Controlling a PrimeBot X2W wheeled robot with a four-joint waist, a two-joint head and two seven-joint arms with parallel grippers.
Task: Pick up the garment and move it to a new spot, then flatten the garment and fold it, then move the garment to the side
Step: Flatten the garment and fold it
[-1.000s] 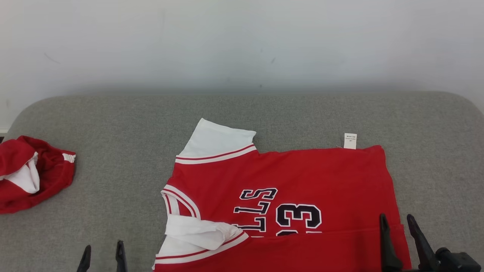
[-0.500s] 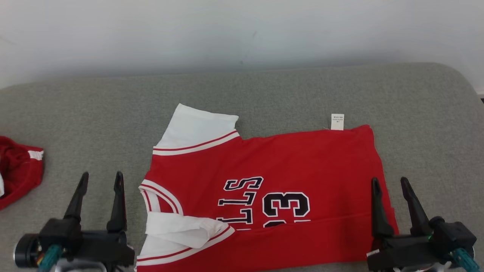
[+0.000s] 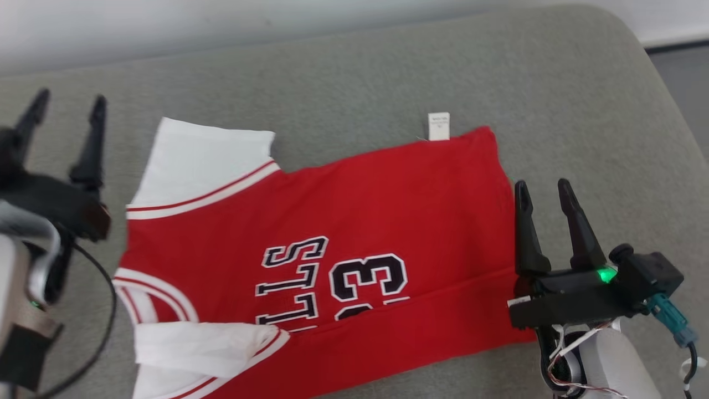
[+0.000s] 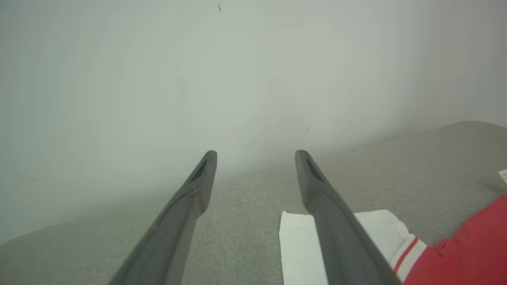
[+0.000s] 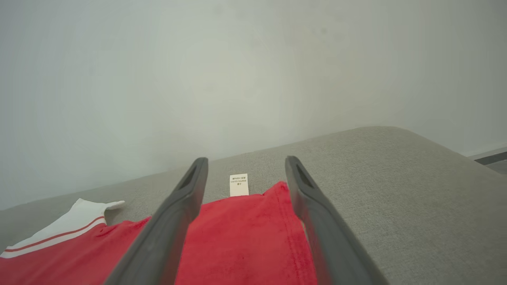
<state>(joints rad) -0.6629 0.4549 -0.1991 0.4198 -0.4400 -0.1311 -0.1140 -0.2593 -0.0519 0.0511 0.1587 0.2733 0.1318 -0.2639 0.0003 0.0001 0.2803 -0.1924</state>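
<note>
Head view — left gripper (image 3: 69, 98) and right gripper (image 3: 542, 184) have risen to flank the red jersey (image 3: 354, 221), spread mid-surface (image 3: 581, 111).
Left by the white sleeve (image 3: 205, 149), right at the hem (image 3: 507, 183); fingers (image 3: 579, 227) wide apart, empty — next fold looks ready.

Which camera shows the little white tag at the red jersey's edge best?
The right wrist view: the white tag shows whole between the fingers of the right gripper, print lines visible. The head view shows it smaller, sticking out of the red jersey. The left wrist view catches just a corner at its right edge.
</note>
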